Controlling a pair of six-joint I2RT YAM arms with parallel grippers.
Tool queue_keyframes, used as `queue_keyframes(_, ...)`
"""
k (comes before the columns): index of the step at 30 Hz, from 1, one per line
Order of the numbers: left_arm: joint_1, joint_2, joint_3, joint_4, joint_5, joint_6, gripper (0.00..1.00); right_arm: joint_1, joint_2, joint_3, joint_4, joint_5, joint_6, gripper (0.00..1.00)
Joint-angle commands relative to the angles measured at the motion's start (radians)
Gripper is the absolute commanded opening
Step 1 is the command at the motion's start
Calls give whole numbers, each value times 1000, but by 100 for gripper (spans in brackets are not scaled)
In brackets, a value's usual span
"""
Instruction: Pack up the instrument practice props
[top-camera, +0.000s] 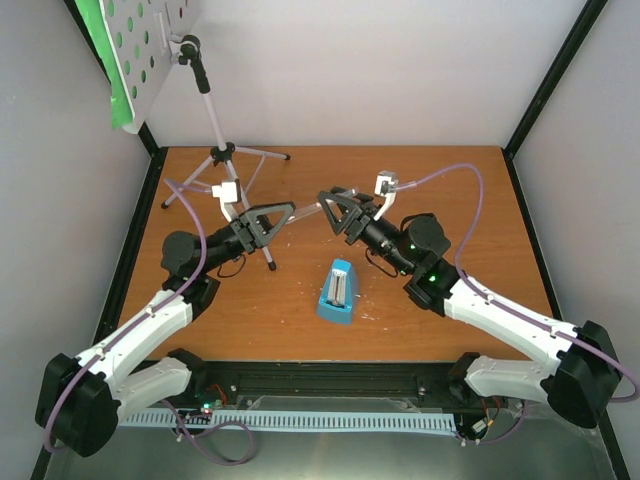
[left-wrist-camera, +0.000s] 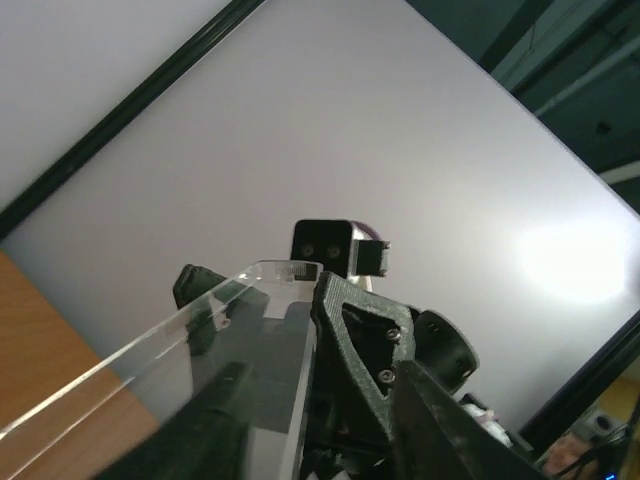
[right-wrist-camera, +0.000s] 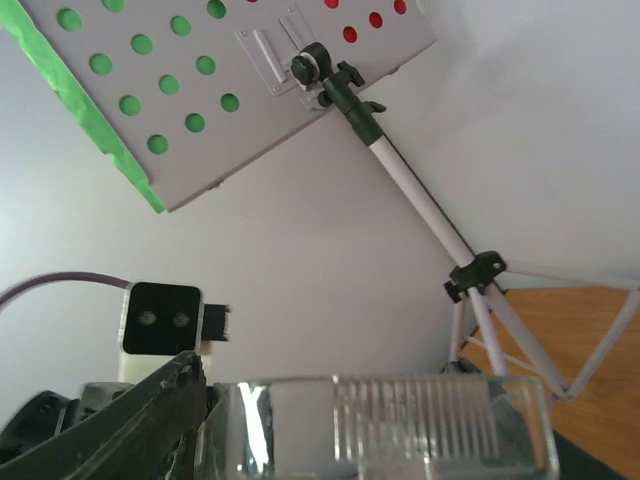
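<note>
The music stand stands at the far left of the bench; the blue metronome sits near the centre. The left gripper and right gripper face each other; the left is part open, though I cannot tell whether its jaws are moving; the right holds the clear bar.

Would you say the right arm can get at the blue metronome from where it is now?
Probably yes: the metronome stands alone on the table, just on the near side of the right hand, with nothing between them. The music stand is off at the far left.

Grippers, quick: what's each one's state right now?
Left gripper: clear bar between its fingers; part open; whether they are moving cannot be told.
Right gripper: at the bar's other end; holding it.
</note>
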Motion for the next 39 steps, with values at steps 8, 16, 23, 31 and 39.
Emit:
queue_keyframes(8,-11,-96,152,-444,-38,290,79,6,-271,-1,-355,265,-336,53)
queue_keyframes(16,-91,-1,317,-895,-214,590,82,6,-452,-4,-707,536,-504,52)
queue_keyframes(23,-261,168,457,-1127,-472,717,93,6,-494,-95,-931,682,-432,52)
queue_keyframes(31,-418,336,592,-1233,-653,771,100,4,-519,-211,-973,683,-315,52)
queue_keyframes(39,-508,387,588,-1335,-761,704,100,4,-495,-243,-939,665,-315,52)
